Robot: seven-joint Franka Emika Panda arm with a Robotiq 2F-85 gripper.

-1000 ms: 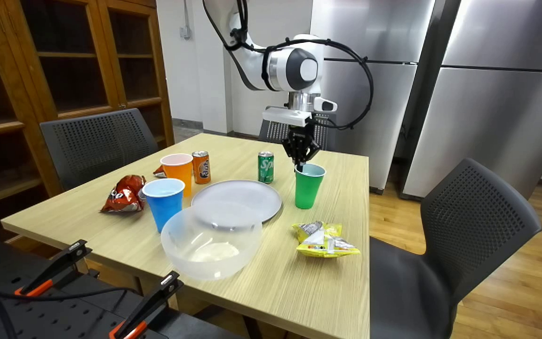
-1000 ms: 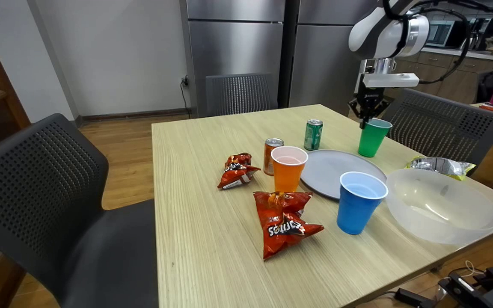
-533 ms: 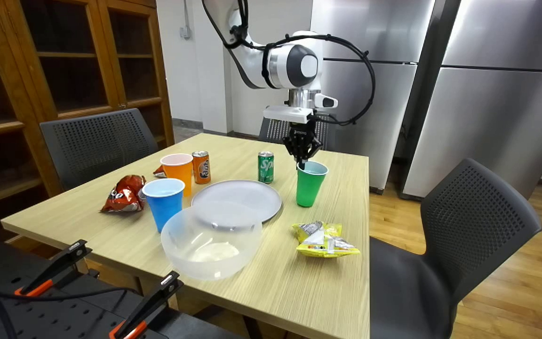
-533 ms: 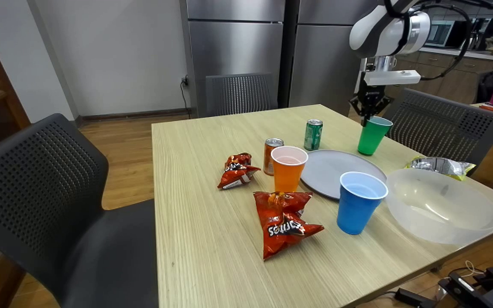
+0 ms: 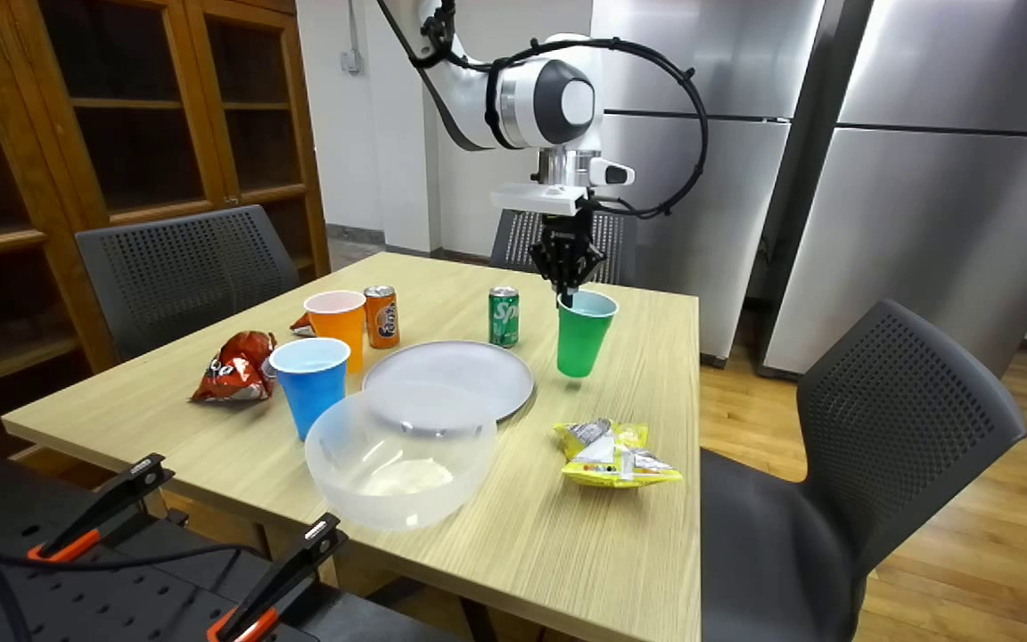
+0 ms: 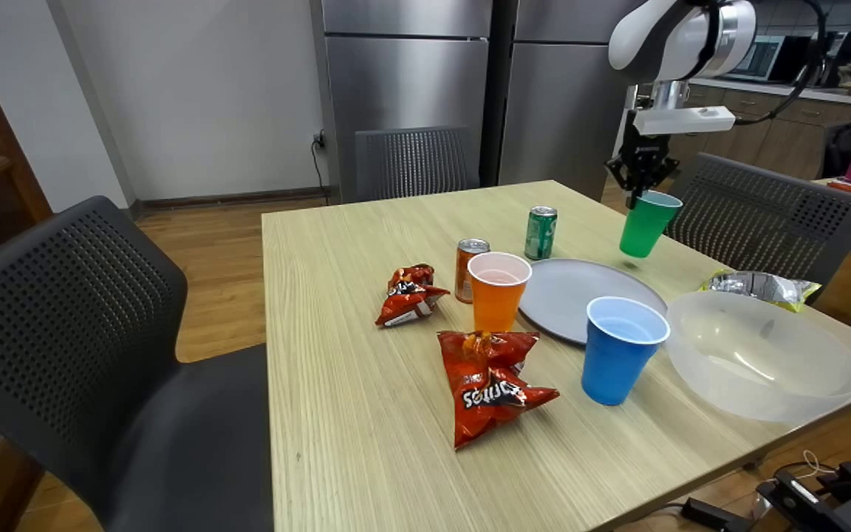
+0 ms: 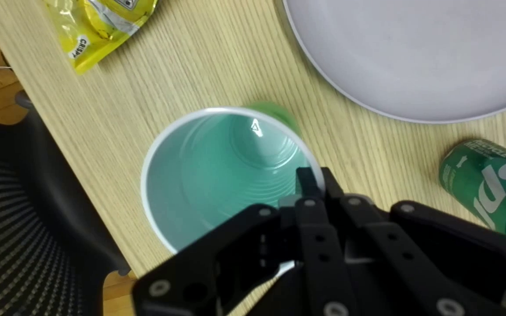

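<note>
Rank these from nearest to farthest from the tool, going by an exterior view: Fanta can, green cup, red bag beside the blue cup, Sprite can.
Sides as seen in an exterior view:
1. Green cup: at the tool, its rim gripped.
2. Sprite can: a little to the left.
3. Fanta can: farther left.
4. Red bag: leftmost of these, left of the blue cup.

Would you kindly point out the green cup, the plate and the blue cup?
Green cup [image 5: 583, 341], in an exterior view: outer wall.
Plate [image 7: 415, 55], in the wrist view: bare surface.
Blue cup [image 6: 617, 366], in an exterior view: outer wall.
</note>
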